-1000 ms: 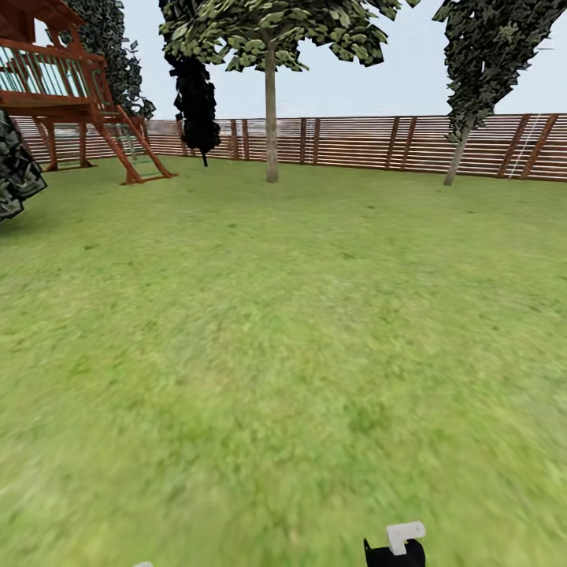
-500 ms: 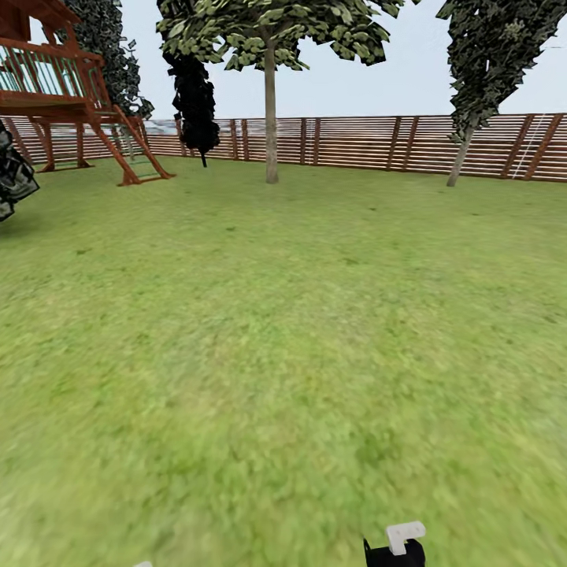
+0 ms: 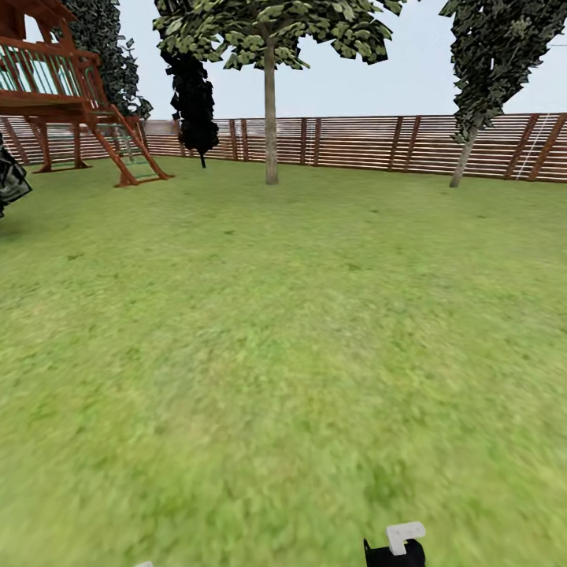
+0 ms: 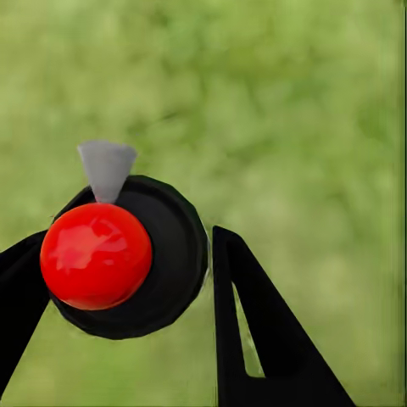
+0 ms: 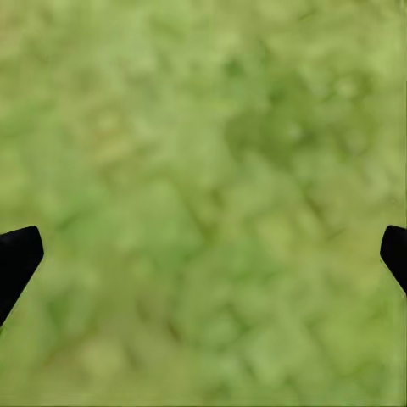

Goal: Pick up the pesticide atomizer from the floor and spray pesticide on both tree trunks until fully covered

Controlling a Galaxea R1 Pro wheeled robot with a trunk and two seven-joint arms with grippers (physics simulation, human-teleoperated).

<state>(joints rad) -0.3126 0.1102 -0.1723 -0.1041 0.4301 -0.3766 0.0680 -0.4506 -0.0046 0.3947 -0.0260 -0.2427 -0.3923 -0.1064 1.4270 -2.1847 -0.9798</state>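
My left gripper [image 4: 127,239] is shut on the pesticide atomizer [image 4: 161,254], a round black body with a glossy red ball and a grey cone nozzle, held over blurred grass. Wide apart over bare lawn, the black fingertips of my right gripper [image 5: 208,246] stand open and hold nothing. Far across the garden's lawn [image 3: 283,331], one tree rises by the fence; its straight pale tree trunk [image 3: 270,126] carries a high mottled green crown [image 3: 268,27]. At the head view's bottom edge sits a black part with a white piece [image 3: 398,545]; what it is I cannot tell.
A brown slat fence [image 3: 354,142] closes the far side. A red wooden play tower with a ladder [image 3: 71,94] stands at far left. A near-black narrow tree [image 3: 193,94] and a dark narrow tree with a thin leaning trunk [image 3: 463,153] also line the fence.
The whole head view has shifted slightly: the play tower drifts left and the far trees spread apart, so the camera is moving forward. Neither gripper's hold has changed.
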